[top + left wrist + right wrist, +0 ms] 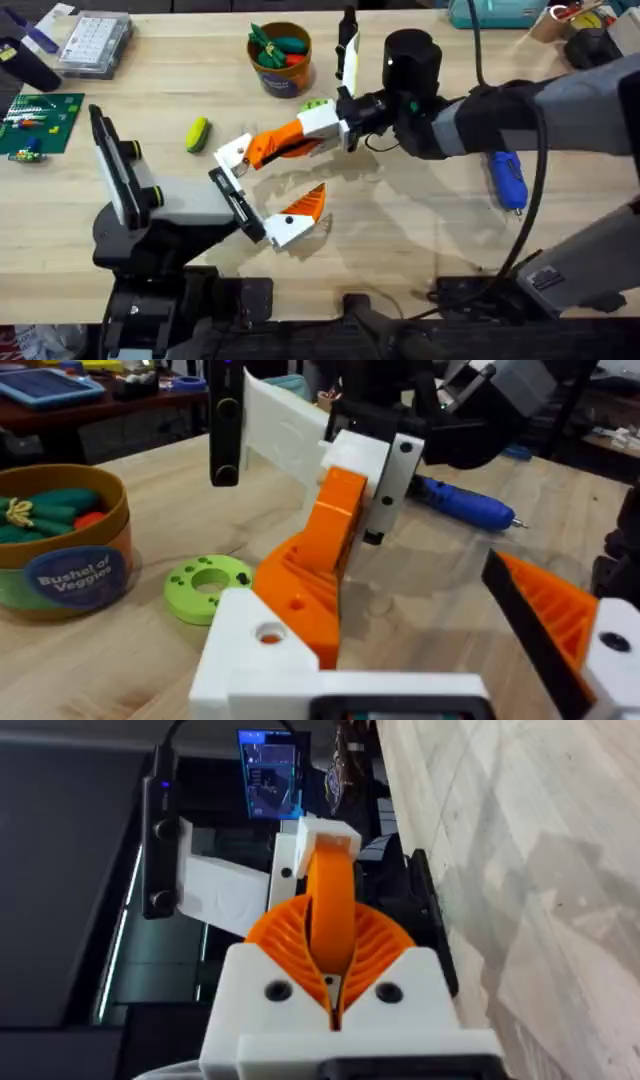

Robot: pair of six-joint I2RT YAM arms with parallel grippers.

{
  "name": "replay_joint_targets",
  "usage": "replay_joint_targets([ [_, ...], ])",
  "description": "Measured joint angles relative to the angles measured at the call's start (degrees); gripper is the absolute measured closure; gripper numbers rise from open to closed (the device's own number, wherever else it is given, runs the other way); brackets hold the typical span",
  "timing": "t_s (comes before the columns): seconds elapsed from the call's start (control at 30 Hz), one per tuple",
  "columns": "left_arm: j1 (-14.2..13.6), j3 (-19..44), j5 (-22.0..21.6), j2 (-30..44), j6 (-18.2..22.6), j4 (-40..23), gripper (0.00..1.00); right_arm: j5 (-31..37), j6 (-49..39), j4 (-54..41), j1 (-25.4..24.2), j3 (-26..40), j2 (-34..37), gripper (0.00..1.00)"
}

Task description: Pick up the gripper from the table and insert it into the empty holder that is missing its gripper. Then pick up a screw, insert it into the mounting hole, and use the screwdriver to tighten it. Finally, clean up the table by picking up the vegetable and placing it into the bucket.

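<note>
**Lining up the spare gripper at the empty holder**

Clamped tight in the right gripper point(298, 138): the orange spare gripper point(262, 148), base aimed at the empty holder point(228, 188). Held by the pad end, probably to leave that base free for seating. Spread wide on the left gripper point(268, 190), apparently to present the slot. Not yet seated, by the look. Lying aside on the bench point(420, 230): screwdriver point(507, 178) under the right arm, vegetable point(197, 133) near the left arm, bucket point(281, 58) farther back.

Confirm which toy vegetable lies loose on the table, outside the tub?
The yellow-green vegetable, lying alone on the bare wood left of both grippers. The green, red and orange ones sit bunched inside the "Bushel of Veggies" bucket.
</note>
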Motion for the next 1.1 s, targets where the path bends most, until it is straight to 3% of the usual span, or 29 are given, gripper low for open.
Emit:
replay_joint_targets([
  [1.1,1.0,0.0,-3.2,0.0,-1.5,0.1,0.014,3.4,-0.8,-0.9,2.6,0.6,0.0,0.981],
])
